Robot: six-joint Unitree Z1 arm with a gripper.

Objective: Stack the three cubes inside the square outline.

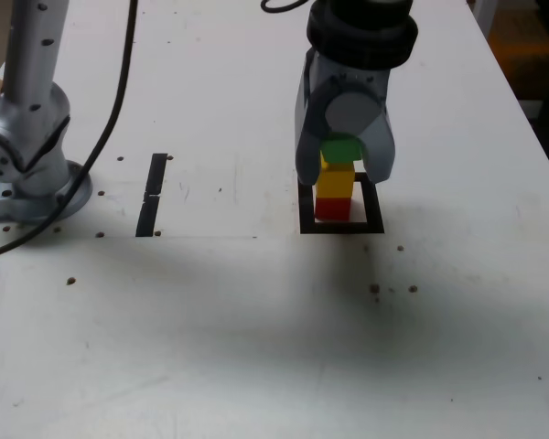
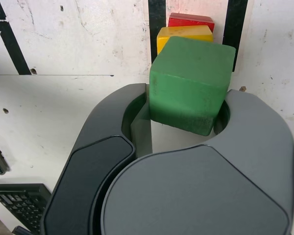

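Cubes almost stacked, green one last

Exterior view: the red cube [image 1: 332, 209] sits on the table [image 1: 256, 320] inside the square outline [image 1: 341, 226], toward the exterior view's left side of it. The yellow cube [image 1: 335, 182] sits right on top of the red one. The gripper [image 1: 344, 149] hangs over them and pinches the green cube [image 1: 341, 149] just above the yellow one. I cannot tell if green touches yellow yet.

Wrist view: the gripper [image 2: 186, 110] squeezes the green cube [image 2: 191, 88] between its two sides. The cube looks a bit tilted. Past it you see the yellow cube [image 2: 183, 33] and the red cube [image 2: 191, 20], with the black lines of the outline [image 2: 157, 24] on both sides.

Two cubes look done. What is left, I think, is to set green down flat and let go.
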